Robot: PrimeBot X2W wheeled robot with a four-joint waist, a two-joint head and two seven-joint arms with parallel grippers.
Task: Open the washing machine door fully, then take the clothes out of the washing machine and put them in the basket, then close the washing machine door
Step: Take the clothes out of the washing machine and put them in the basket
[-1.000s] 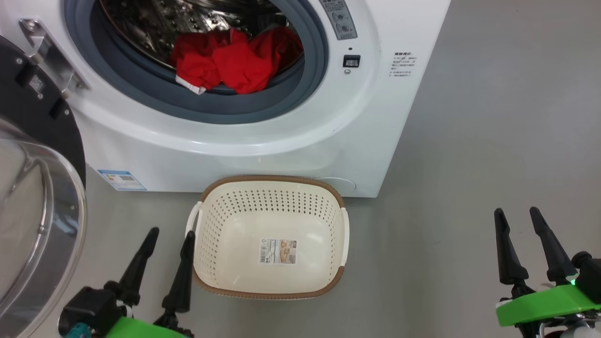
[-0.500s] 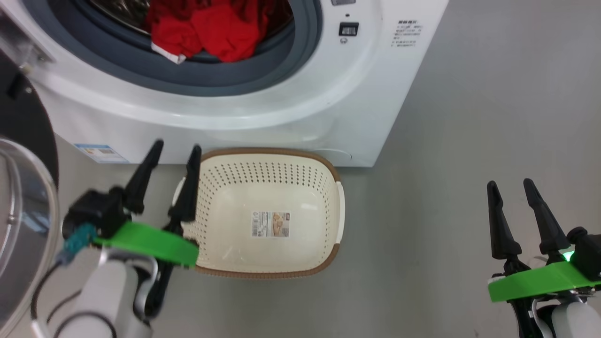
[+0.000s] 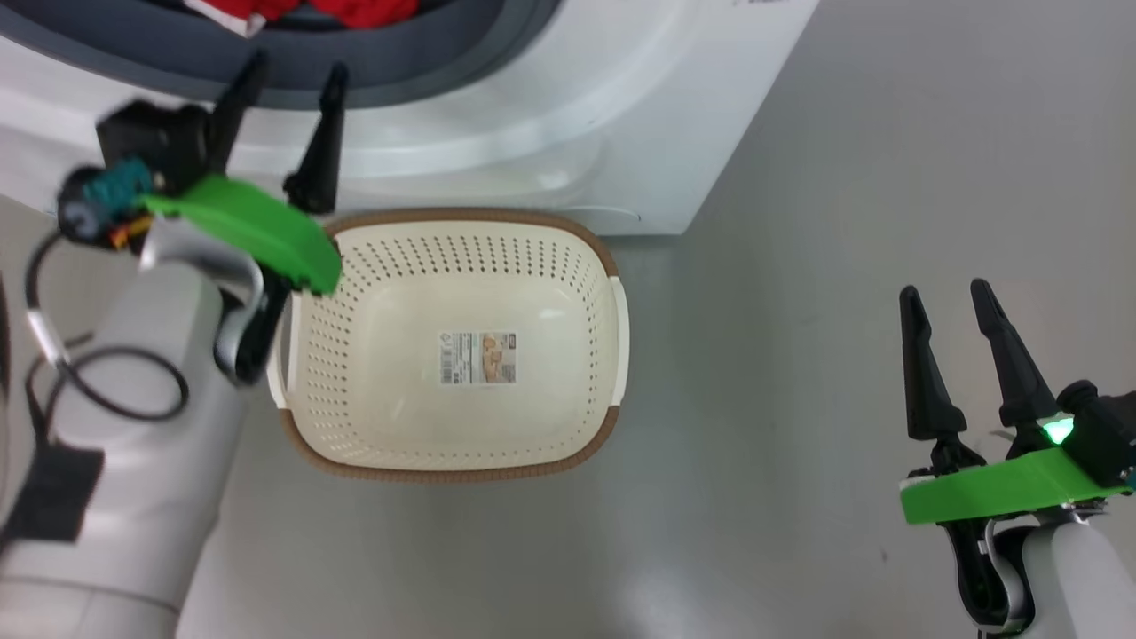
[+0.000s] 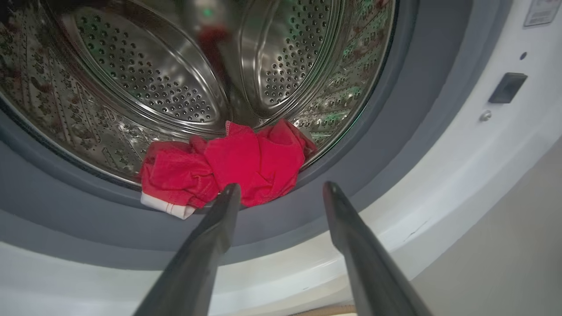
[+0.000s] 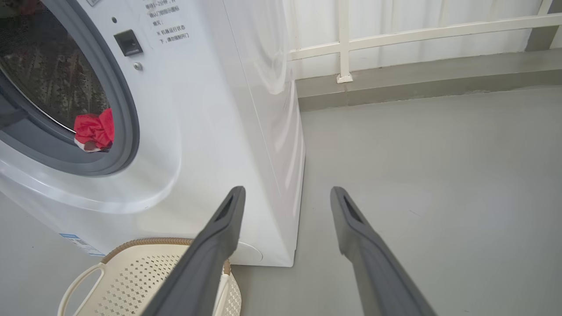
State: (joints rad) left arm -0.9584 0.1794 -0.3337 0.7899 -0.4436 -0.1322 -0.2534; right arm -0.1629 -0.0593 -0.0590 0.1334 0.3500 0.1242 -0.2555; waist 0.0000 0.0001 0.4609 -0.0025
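Clothes (image 4: 228, 166) lie at the drum's (image 4: 153, 79) front lip, just beyond your left tool (image 4: 282, 188), its fingers (image 4: 210, 245) spread wide and empty. Open floor (image 3: 843, 177) surrounds your right tool (image 3: 942, 290), likewise spread, holding nothing. Head view cuts off most of the washing machine (image 3: 568, 106). Basket (image 3: 461, 216) just before its front holds just a paper label (image 3: 477, 358).

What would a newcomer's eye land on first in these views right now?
The bright red clothes heaped at the drum's front edge in the washing machine, with the open left gripper pointing at them. Next, the empty cream basket on the floor just before the machine, and the open right gripper off to its right.
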